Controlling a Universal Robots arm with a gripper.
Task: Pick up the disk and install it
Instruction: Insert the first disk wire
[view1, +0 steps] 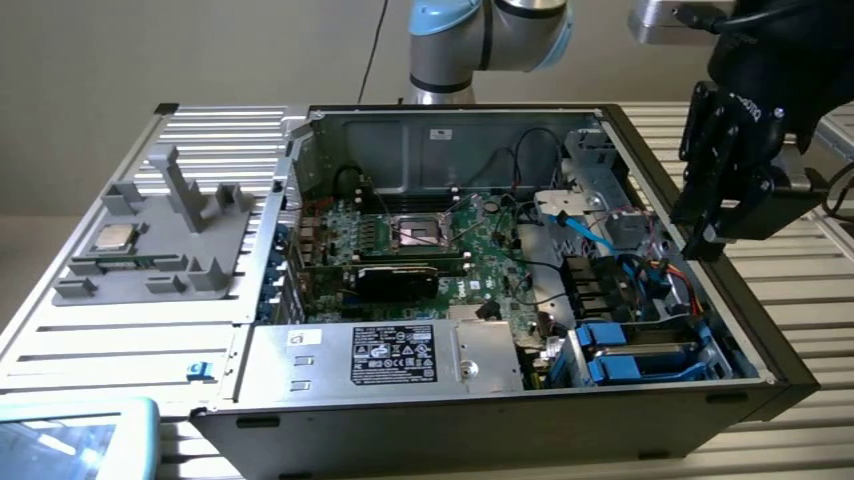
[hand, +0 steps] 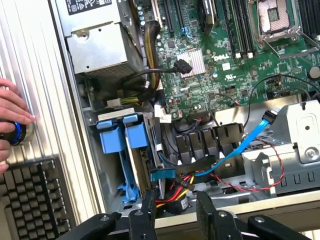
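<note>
Just now the gripper (hand: 177, 212) hangs open and empty over the computer case (view1: 467, 425) rim, with the disk (hand: 125, 150) on edge in its bay, below and aside.

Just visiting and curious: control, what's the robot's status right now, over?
Gripper jaws open, empty, over case wall. Disk in blue carrier sits inside case corner, not gripped. Blue cable and wires run beside it.
</note>
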